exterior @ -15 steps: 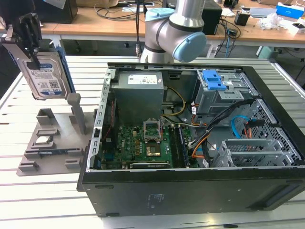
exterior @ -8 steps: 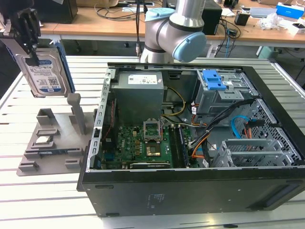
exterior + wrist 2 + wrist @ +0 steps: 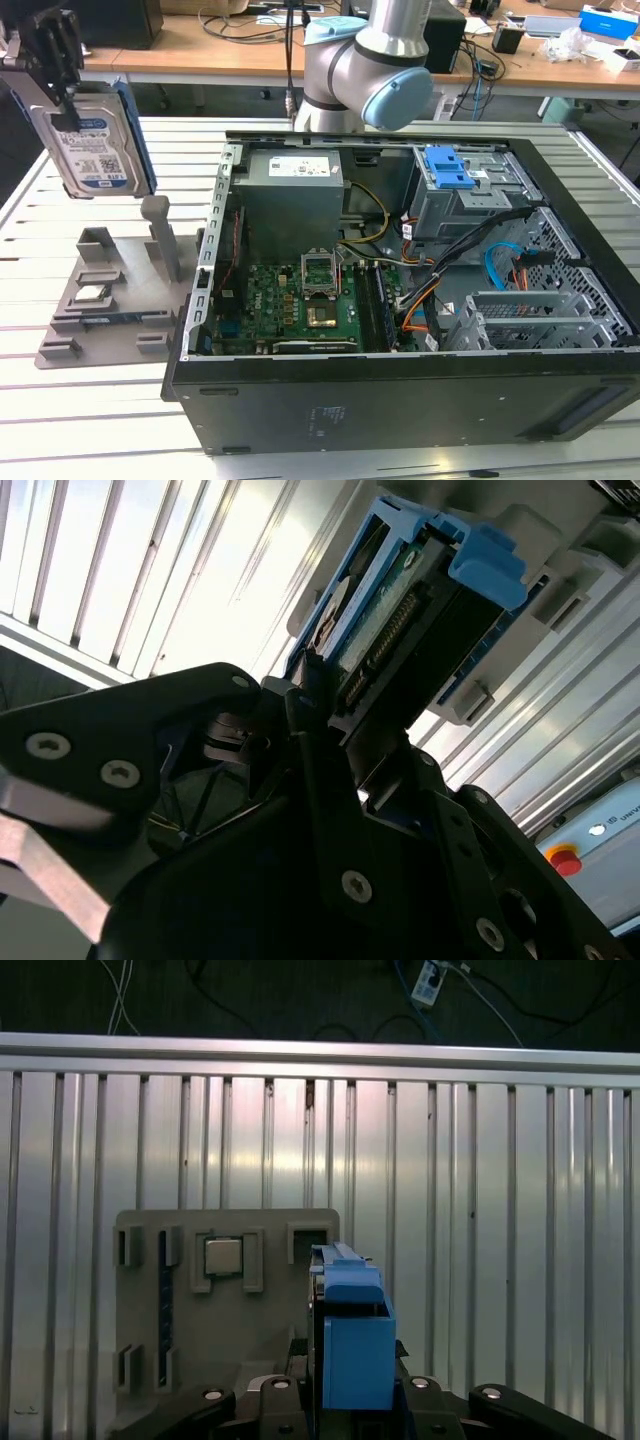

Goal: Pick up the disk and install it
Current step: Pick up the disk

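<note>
Clamping the disk (image 3: 95, 140), the jaws hover above the stand (image 3: 100, 300)

robot arm (image 3: 372, 62): one
gripper (image 3: 58, 88): one
disk (image 3: 97, 145): one
open computer case (image 3: 400, 400): one
power supply (image 3: 293, 190): one
blue latch panel (image 3: 449, 170): one
grey fixture plate (image 3: 100, 335): one
small square chip (image 3: 92, 293): one

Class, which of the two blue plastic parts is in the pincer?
The blue carrier frame of the silver metal disk, clamped in the pincer above the grey holder; the blue latch panel sits on the grey drive cage.
</note>
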{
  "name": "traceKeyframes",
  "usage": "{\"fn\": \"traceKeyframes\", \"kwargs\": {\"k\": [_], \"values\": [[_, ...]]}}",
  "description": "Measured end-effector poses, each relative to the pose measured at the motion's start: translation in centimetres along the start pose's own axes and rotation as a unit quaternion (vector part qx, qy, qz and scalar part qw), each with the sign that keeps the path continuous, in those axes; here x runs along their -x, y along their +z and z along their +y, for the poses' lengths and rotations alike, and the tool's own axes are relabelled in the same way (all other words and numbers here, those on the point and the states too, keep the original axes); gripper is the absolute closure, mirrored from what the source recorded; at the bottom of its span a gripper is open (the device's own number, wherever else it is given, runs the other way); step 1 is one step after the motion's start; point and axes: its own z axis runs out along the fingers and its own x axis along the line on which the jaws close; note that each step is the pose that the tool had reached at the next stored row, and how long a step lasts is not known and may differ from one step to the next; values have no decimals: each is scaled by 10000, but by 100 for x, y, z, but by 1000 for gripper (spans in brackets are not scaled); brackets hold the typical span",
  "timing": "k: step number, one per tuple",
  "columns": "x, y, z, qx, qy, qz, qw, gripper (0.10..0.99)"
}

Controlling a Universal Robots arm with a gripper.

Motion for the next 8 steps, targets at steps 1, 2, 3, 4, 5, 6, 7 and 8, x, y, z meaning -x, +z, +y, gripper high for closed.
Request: {"fn": "traceKeyframes", "kwargs": {"k": [1,2,3,4,5,6,7,8], "values": [[1,-9,0,1,0,0,10000,725],[3,-20,-1,1,0,0,10000,725],[4,-28,-1,2,0,0,10000,725],[6,-41,-2,3,0,0,10000,725],[7,-50,-3,3,0,0,10000,725],[8,-57,-3,4,0,0,10000,725],[9,-66,-4,5,0,0,10000,725],[10,-73,-4,5,0,0,10000,725]]}}
